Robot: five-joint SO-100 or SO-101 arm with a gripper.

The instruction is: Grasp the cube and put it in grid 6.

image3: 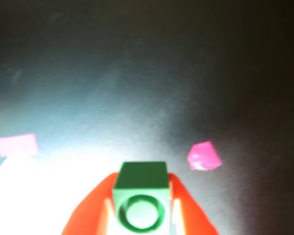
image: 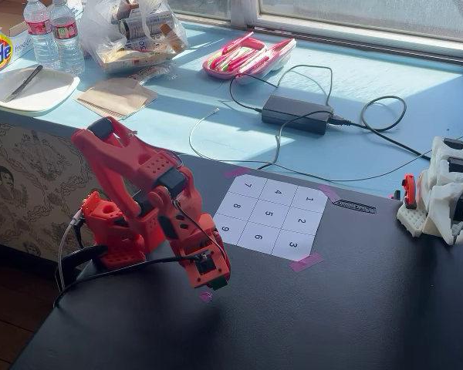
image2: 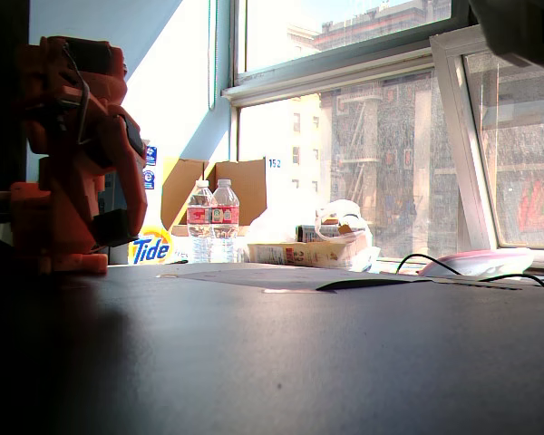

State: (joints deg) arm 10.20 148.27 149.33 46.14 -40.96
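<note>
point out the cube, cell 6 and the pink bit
cube (image3: 140, 188): wrist view, top front edge, between the fingers.
cell 6 (image: 259, 237): a fixed view, on the digit.
pink bit (image3: 204, 156): wrist view, its middle.

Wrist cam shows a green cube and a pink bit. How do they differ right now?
The green cube sits between the gripper fingers, seemingly held; the pink bit is flat tape stuck to the dark table, right of it. The green cube shows a round ring mark on one face; the pink bit looks plain. In this view the green cube looks bigger, being nearer. Both are small and single-coloured.
</note>
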